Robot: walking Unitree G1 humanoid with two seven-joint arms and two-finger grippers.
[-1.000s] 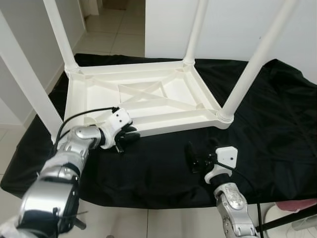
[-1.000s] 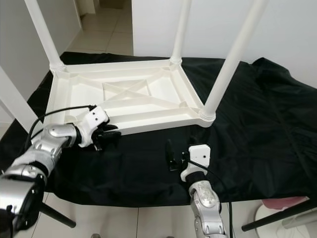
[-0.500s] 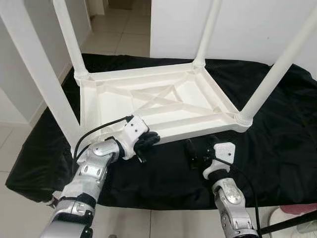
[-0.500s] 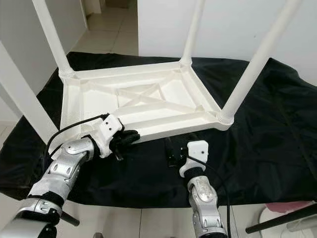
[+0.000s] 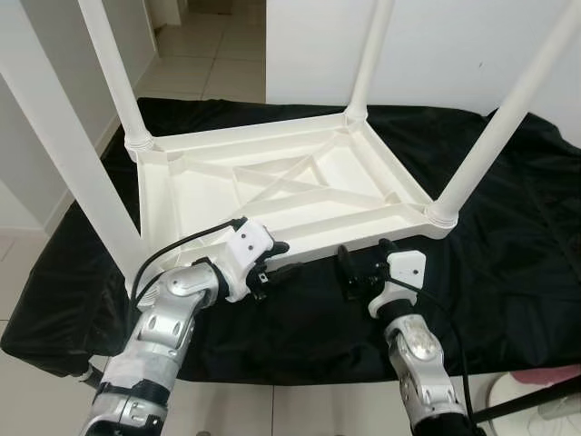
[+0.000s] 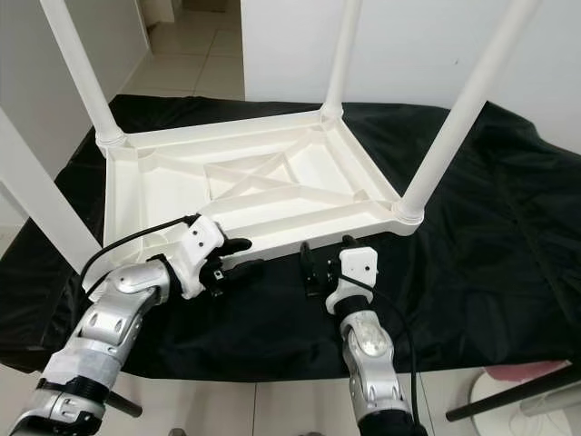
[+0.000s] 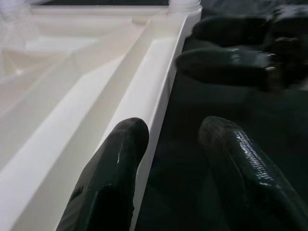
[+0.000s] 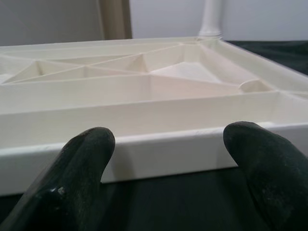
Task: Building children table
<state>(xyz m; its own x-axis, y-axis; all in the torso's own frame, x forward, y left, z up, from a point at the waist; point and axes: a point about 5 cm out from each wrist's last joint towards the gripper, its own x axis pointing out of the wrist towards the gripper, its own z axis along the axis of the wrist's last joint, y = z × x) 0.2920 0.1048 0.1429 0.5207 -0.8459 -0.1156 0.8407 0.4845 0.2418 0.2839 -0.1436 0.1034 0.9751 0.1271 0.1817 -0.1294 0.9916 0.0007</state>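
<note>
A white plastic children's table [image 5: 209, 195] lies upside down on a black cloth, its four legs [image 5: 497, 118] pointing up. My left gripper [image 5: 279, 259] is open at the near rim [image 5: 318, 247]. In the left wrist view one finger [image 7: 115, 163] lies inside the rim and the other [image 7: 236, 154] outside, over the cloth. My right gripper [image 5: 361, 270] is open just in front of the same rim, a hand's width to the right. Its fingertips [image 8: 91, 144] face the rim wall [image 8: 159, 151] without touching it.
The black cloth [image 5: 508, 236] covers a low platform with edges close in front of me. Tiled floor [image 5: 213, 54] and a white wall [image 5: 436, 45] lie beyond. The near left leg [image 5: 54, 136] rises close to my left arm. A black rod [image 5: 531, 400] and a pink object [image 5: 545, 377] sit at the lower right.
The table has shifted. Both grippers have come up to the table's near rim. The left gripper's fingers have spread and now straddle the rim.
</note>
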